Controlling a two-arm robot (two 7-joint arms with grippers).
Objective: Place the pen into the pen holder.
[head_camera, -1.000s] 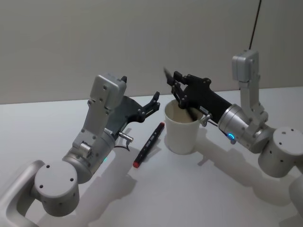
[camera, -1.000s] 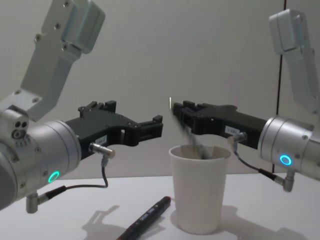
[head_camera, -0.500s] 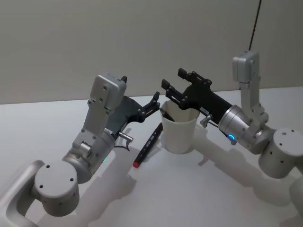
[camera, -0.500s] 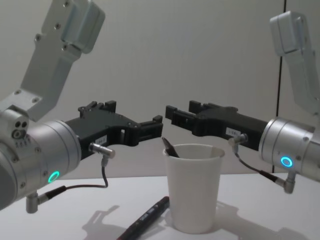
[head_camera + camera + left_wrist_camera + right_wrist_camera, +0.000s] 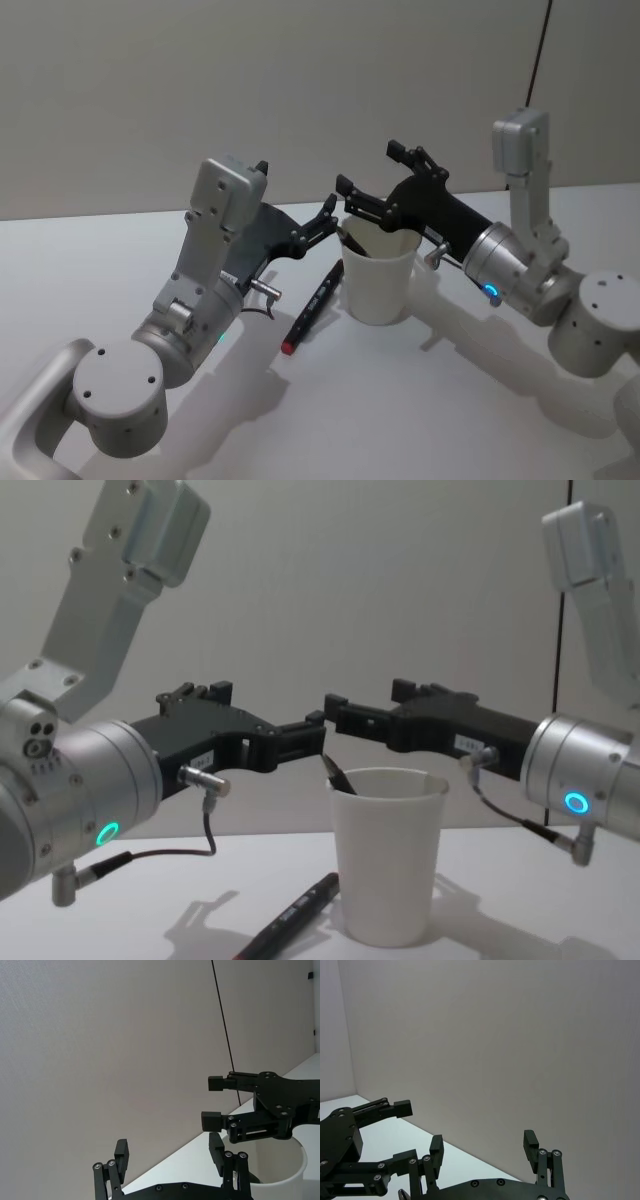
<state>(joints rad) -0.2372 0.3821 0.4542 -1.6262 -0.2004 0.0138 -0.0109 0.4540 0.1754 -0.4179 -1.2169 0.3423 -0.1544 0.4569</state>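
Observation:
The pen holder (image 5: 381,288) (image 5: 386,872) (image 5: 281,1172), a white paper cup, stands upright on the table between my two arms. A dark pen (image 5: 351,240) (image 5: 338,777) leans inside it, its end poking over the rim on the cup's left side. My right gripper (image 5: 368,168) (image 5: 364,702) (image 5: 483,1146) hovers open just above the cup, holding nothing. A second pen (image 5: 313,305) (image 5: 291,916), black with a red end, lies on the table left of the cup. My left gripper (image 5: 318,218) (image 5: 300,736) (image 5: 169,1150) hangs open in the air beside the cup's left rim.
A white tabletop (image 5: 420,400) stretches before a plain wall. A thin dark cable (image 5: 538,50) hangs at the back right. The two grippers' fingertips are close together over the cup.
My right gripper, earlier shut on the dark pen over the cup, has opened. The pen has dropped into the cup, which shifted a little left.

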